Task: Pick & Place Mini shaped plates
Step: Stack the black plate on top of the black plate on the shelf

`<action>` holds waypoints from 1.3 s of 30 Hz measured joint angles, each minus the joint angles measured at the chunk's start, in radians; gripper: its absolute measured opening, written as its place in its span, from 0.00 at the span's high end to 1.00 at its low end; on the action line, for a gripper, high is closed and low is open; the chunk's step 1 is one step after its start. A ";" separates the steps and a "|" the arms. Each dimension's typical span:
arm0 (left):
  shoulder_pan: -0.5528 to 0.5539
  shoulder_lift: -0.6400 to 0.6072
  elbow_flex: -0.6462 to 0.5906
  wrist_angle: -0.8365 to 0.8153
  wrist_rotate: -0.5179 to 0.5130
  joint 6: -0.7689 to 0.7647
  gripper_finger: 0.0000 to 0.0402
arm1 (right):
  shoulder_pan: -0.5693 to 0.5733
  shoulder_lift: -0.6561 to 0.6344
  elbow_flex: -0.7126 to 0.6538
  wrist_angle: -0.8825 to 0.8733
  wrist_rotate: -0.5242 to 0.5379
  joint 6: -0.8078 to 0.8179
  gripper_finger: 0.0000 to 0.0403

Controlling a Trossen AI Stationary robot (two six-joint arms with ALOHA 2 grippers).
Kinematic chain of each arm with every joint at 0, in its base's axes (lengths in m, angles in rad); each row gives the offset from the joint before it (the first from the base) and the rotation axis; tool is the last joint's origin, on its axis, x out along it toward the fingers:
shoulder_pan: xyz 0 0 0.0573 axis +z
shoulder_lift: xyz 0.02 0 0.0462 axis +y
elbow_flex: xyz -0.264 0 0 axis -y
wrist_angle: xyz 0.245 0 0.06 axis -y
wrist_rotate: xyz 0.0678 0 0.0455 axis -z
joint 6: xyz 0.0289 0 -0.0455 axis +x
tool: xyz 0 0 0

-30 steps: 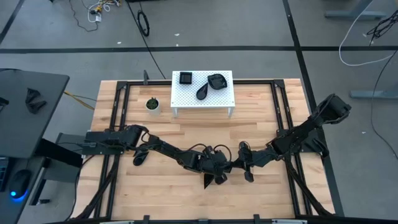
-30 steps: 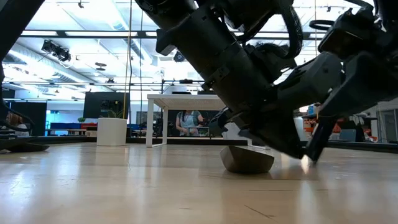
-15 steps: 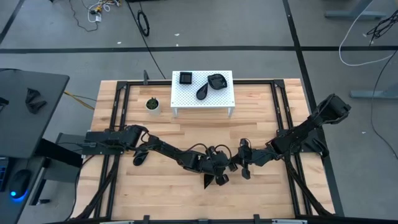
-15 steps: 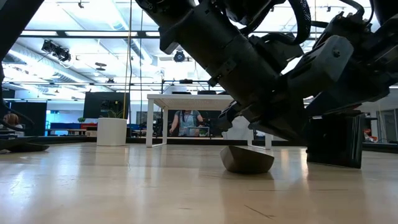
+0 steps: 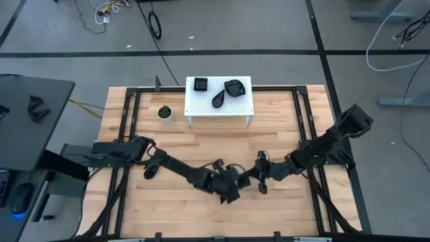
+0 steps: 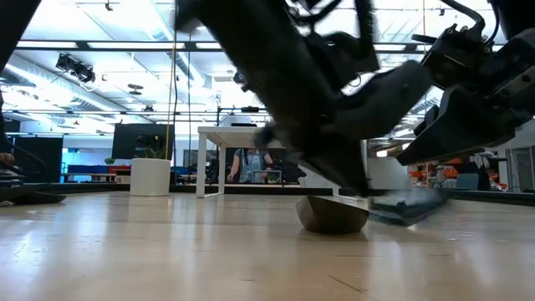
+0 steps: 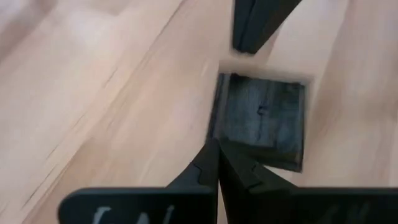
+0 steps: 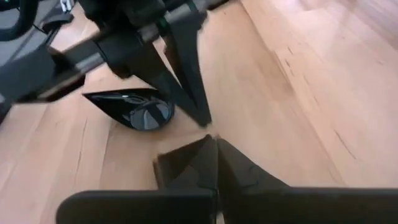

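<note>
Open-plan lab/workshop: wooden counter (image 5: 201,144) on black frame, grey floor (image 5: 269,27) with loose cables (image 5: 156,25), ceiling strip lights (image 6: 109,63).

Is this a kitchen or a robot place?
Most likely a robot lab or workshop, not a kitchen. Two dark robot arms work over a wooden table in a black frame, cables trail across the grey floor, and the low view shows a big open hall with ceiling lights.

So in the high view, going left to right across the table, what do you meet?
Dark plate by the left arm → small potted plant → square plate on the white stand → left gripper → right gripper.
</note>
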 joint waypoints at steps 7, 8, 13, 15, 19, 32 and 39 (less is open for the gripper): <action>-0.052 -0.010 0.000 -0.119 -0.107 -0.116 0.97 | 0.000 0.085 -0.001 0.169 -0.011 -0.046 1.00; -0.055 -0.010 0.000 -0.122 -0.107 -0.124 0.97 | 0.000 0.084 -0.001 0.160 -0.019 -0.053 1.00; -0.057 -0.010 0.000 -0.088 -0.056 -0.127 0.99 | -0.006 0.048 0.000 -0.025 -0.117 0.048 1.00; -0.045 0.002 0.001 -0.068 -0.023 -0.125 0.99 | -0.006 0.048 0.000 -0.102 -0.136 0.105 1.00; -0.022 0.024 0.000 -0.048 0.047 -0.120 0.99 | -0.005 0.057 0.001 -0.160 -0.142 0.158 1.00; 0.000 0.025 0.001 -0.025 0.085 -0.052 0.99 | -0.014 0.127 0.000 0.052 -0.172 0.075 1.00; 0.001 0.025 0.001 -0.025 0.085 -0.037 0.99 | -0.035 0.127 0.000 0.051 -0.173 0.073 1.00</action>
